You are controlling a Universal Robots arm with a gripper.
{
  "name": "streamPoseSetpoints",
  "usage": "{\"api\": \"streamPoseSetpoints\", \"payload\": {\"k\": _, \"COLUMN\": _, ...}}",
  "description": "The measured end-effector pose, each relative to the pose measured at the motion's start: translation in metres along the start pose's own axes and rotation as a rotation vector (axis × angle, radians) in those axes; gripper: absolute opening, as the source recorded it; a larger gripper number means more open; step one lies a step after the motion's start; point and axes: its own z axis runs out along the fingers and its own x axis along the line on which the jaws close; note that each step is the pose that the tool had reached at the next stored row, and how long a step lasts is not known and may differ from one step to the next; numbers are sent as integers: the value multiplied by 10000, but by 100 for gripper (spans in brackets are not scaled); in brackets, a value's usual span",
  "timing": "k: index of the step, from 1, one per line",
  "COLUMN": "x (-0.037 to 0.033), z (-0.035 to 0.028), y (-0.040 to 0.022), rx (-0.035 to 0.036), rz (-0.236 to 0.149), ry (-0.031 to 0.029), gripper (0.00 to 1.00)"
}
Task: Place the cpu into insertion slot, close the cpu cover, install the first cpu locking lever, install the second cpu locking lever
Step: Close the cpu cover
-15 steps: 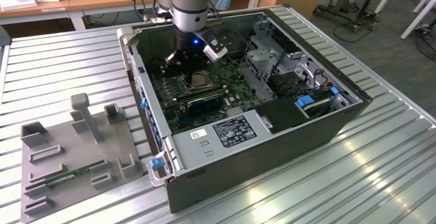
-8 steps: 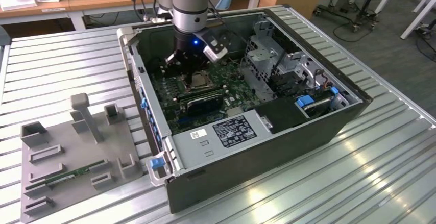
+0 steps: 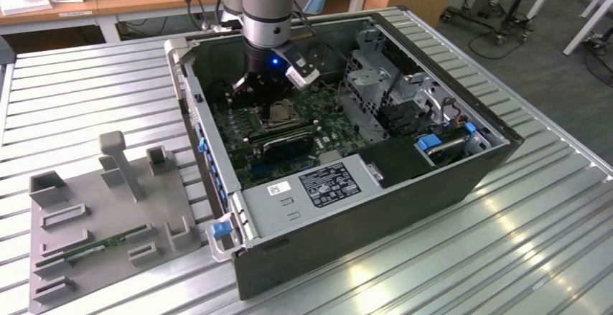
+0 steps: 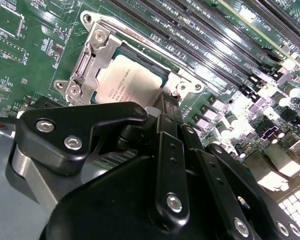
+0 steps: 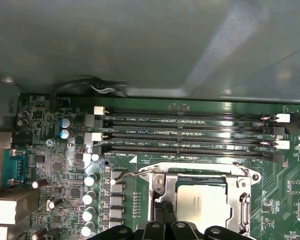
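1. The gripper (image 3: 260,89) hung inside the case (image 3: 383,207), at 11 o'clock of the slot (image 3: 280,116) in the exterior view.
2. The cpu (image 4: 127,80) lay in the slot, the cover (image 4: 87,57) down flat around it.
3. In both wrist views the gripper stood at the cover's edge beside the cpu; contact was unclear.
4. Whether it was open or closed, or held anything, I could not tell.
5. A grey tray (image 3: 96,200) sat at 8 o'clock of the case.

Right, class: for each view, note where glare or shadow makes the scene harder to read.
Exterior view: bright streaks glare off the metal table, while the computer case interior sits in shade. Second wrist view: strong glare whitens the memory slots; the cpu reads clearly. First wrist view: a pale sheen lies across the case wall.
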Motion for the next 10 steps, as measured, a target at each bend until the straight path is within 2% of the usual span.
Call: {"api": "streamPoseSetpoints", "payload": {"k": 10, "x": 4, "z": 53, "y": -5, "rx": 10, "rz": 1, "ry": 7, "gripper": 11}}
